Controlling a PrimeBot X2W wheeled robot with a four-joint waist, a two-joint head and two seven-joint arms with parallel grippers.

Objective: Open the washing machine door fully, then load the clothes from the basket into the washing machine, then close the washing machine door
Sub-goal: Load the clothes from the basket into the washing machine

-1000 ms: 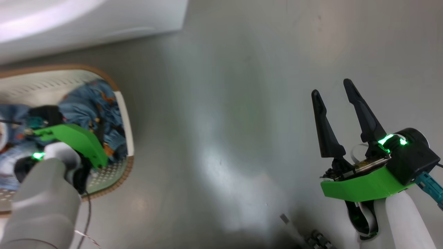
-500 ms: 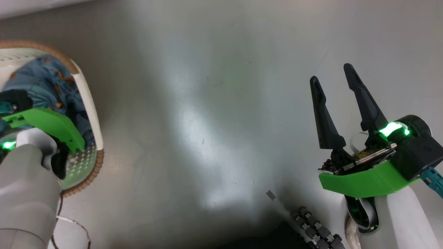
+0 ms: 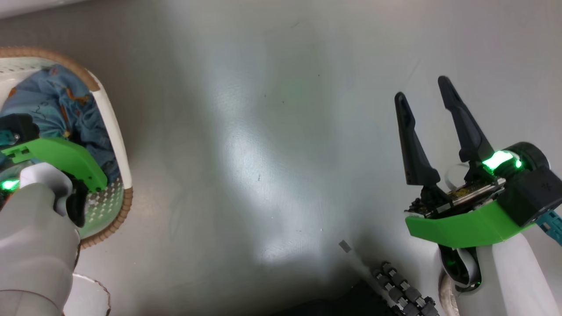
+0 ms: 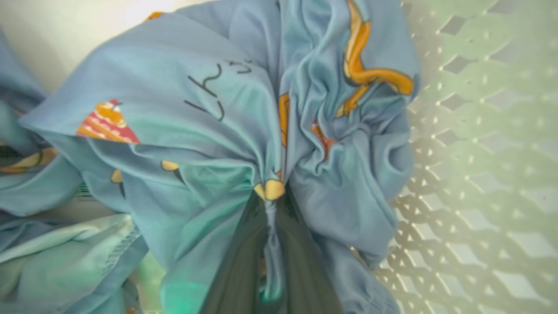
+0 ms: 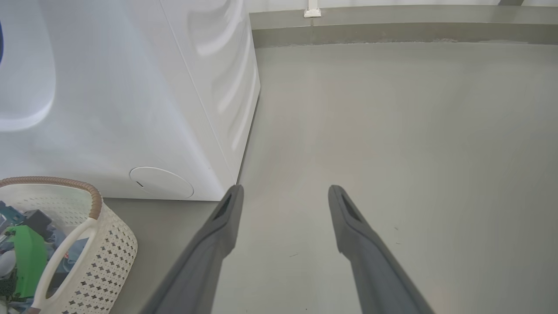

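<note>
Logged washer (image 5: 130,109) first: white box ahead and to the left of right gripper (image 5: 285,188), well apart from it, round cap (image 5: 161,182) low on its front.

Saw bare grey floor (image 3: 263,153) under and ahead of that gripper.

Placed basket (image 5: 109,248) on floor at washer's foot, far left of right gripper and standing all round left gripper (image 4: 271,205).

Traced left forearm (image 3: 35,237) slanting down over basket's near rim, green mount (image 3: 66,160) inside, fingers aimed down into the load.

Traced right forearm (image 3: 513,276) rising from lower right, wrist held above floor, right fingers (image 3: 412,145) pointing forward and spread wide: released.

Found clothes (image 4: 196,131) heaped in basket, directly ahead of and around left fingertips; basket's perforated wall just to their right in left wrist view.

Noted left fingers (image 4: 244,261) pressed nearly together, clenched on a bunched fold of blue cloth, creases drawn to a pinch at the tips, a strip of cloth running down between the two fingers.

Could not tell whether pinched cloth is lifted off basket's bottom.
</note>
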